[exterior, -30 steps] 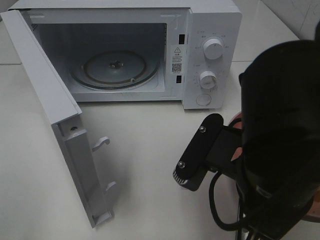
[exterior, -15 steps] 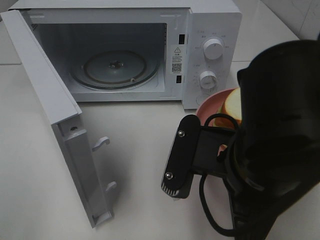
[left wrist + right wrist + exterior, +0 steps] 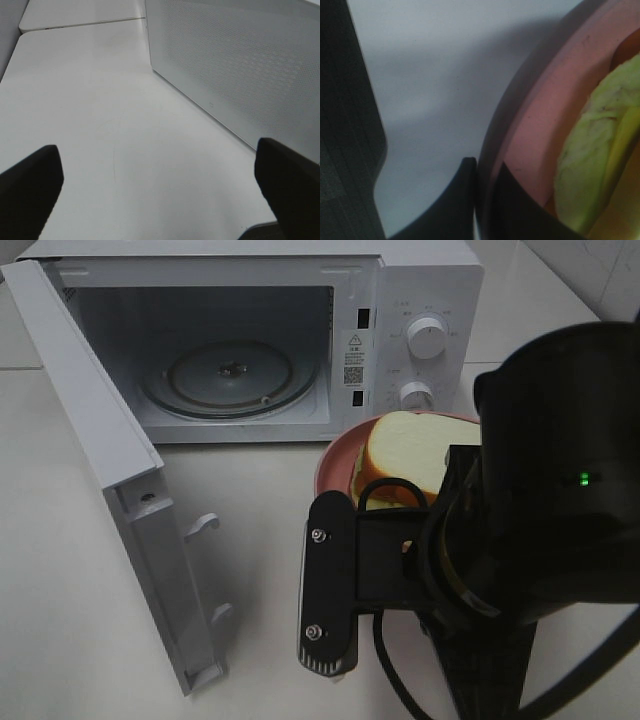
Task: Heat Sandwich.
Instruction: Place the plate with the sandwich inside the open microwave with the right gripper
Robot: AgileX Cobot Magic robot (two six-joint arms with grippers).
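Note:
The sandwich [image 3: 405,455], thick white bread with a tan crust, lies on a round pink plate [image 3: 335,455] in front of the microwave's control panel. My right arm [image 3: 540,540] covers the plate's near side in the high view. In the right wrist view my right gripper [image 3: 482,200] is shut on the plate's rim [image 3: 540,135], one finger on each side of it, with yellow-green filling [image 3: 590,165] just beyond. My left gripper [image 3: 160,195] is open over bare table, its fingertips [image 3: 30,185] far apart and nothing between them.
The white microwave [image 3: 425,280] stands at the back with its door [image 3: 90,430] swung wide to the left, showing the glass turntable [image 3: 230,375]. Beside my left gripper runs the door's perforated panel [image 3: 240,65]. White tabletop [image 3: 270,540] lies before the opening.
My right arm has carried the plate left and toward the microwave; the sandwich, nearly hidden a second ago, now shows. The left gripper is unchanged.

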